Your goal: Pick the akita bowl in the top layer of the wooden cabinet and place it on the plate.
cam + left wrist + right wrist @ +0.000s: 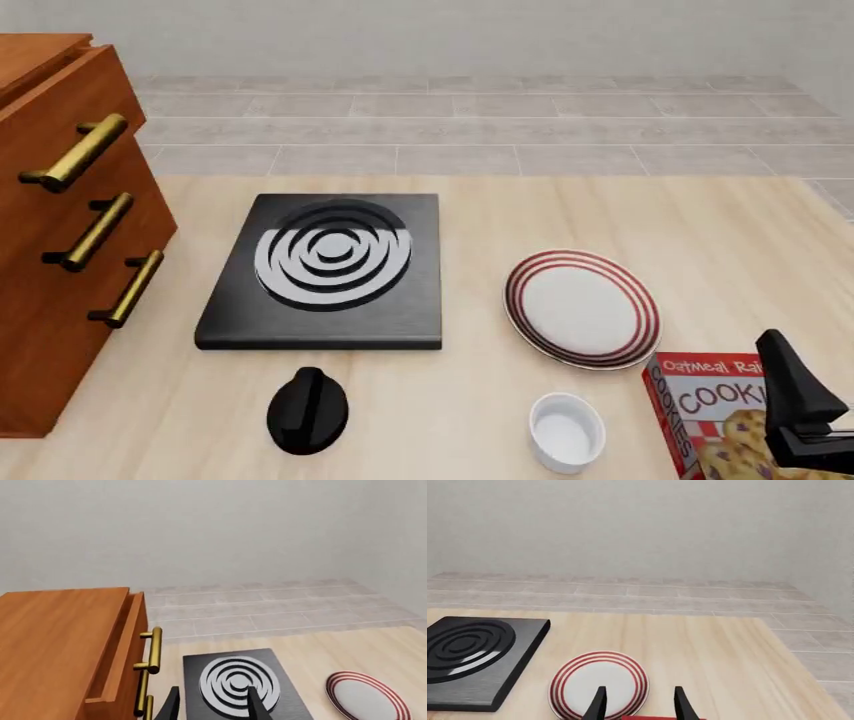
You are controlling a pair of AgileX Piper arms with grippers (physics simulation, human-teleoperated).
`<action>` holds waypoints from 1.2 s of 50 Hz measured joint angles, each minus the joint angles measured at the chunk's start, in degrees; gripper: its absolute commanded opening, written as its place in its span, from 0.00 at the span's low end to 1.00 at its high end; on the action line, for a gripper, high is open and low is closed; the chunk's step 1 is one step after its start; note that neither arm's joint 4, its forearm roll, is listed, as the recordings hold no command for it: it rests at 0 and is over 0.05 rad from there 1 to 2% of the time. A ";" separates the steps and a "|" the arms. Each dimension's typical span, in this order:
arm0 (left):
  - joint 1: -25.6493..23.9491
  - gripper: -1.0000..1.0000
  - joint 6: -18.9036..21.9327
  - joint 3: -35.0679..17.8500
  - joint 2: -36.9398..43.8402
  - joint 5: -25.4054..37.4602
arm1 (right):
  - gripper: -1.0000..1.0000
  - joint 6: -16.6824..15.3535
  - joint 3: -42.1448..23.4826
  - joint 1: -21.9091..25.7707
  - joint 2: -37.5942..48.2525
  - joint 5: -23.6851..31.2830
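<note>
My left gripper (212, 705) and right gripper (639, 702) both hang parted, holding nothing. The akita bowl is hidden, presumably inside the top layer (123, 650) of the wooden cabinet (60, 250), which stands slightly ajar at nine o'clock. I expect glazed ceramic: stiff, slippery, breakable, best pinched across the rim. The plate (582, 308) sits at three o'clock of the stove (327, 270), the cookies box and white cup close in front of it.

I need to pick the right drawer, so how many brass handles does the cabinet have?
3, stacked down the wooden cabinet front at the table's left: top handle on the top layer, middle handle, bottom handle.
</note>
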 measured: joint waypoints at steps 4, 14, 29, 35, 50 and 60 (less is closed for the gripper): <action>-0.31 1.00 0.19 -1.77 0.76 1.14 | 1.00 0.00 0.02 -0.01 -0.07 0.06; -0.79 1.00 0.98 -6.12 2.67 3.33 | 1.00 -0.02 0.08 -0.01 0.04 -0.05; 0.11 1.00 2.47 -12.03 6.70 5.93 | 1.00 -0.02 0.13 -0.02 0.42 -0.46; 0.78 1.00 3.21 -14.19 8.74 6.67 | 1.00 0.03 0.15 -0.01 0.64 -0.67; 2.42 1.00 4.88 -20.09 13.32 10.31 | 1.00 0.15 0.27 -0.04 2.30 -2.40; 3.36 1.00 5.12 -23.08 15.63 12.95 | 1.00 0.30 0.32 0.03 3.19 -3.30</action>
